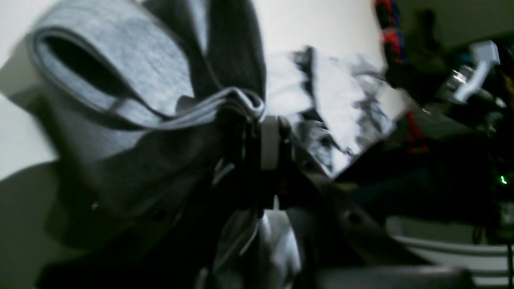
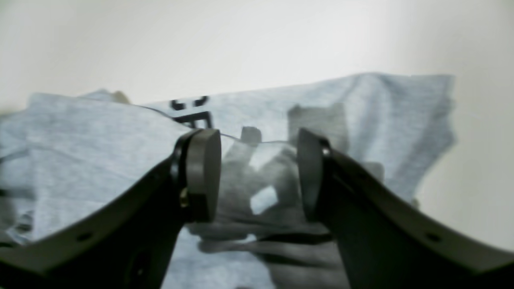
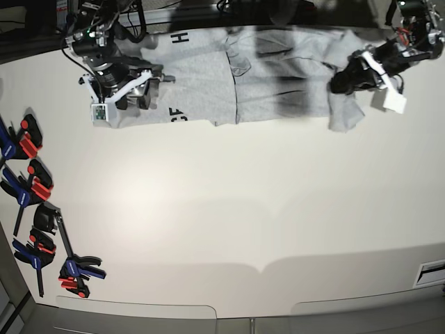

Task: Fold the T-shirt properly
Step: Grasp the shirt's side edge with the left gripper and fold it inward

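The light grey T-shirt (image 3: 278, 76) lies spread across the far edge of the table, with black letters showing near its left end. My left gripper (image 3: 342, 82), on the right of the base view, is shut on a bunched fold of the T-shirt at its right end. The left wrist view shows this pinch (image 1: 257, 128), with grey cloth (image 1: 140, 60) and a sleeve opening hanging from it. My right gripper (image 3: 147, 94) is over the shirt's left end. In the right wrist view it (image 2: 259, 176) is open and empty, well above the lettered cloth (image 2: 100, 136).
Several red, blue and black clamps (image 3: 31, 188) lie along the left edge of the white table (image 3: 229, 209). Cables and dark equipment (image 1: 461, 80) stand beyond the table's far edge.
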Tool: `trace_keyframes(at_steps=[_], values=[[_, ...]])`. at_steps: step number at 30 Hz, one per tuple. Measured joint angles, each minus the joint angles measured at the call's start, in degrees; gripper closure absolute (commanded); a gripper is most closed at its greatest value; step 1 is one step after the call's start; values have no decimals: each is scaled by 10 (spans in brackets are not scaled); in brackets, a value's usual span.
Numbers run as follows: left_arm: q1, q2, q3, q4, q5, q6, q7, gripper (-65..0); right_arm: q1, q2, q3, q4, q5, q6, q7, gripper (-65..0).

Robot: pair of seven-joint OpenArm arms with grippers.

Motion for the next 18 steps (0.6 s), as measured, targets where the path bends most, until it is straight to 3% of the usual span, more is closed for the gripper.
trace_keyframes(at_steps=[9,18], values=[[-9,54,136,17,60,0,-24,0,0,10,34,0,3,0,0,-286],[-42,82,191,17,120,0,-53,0,0,10,34,0,19,0,2,-286]])
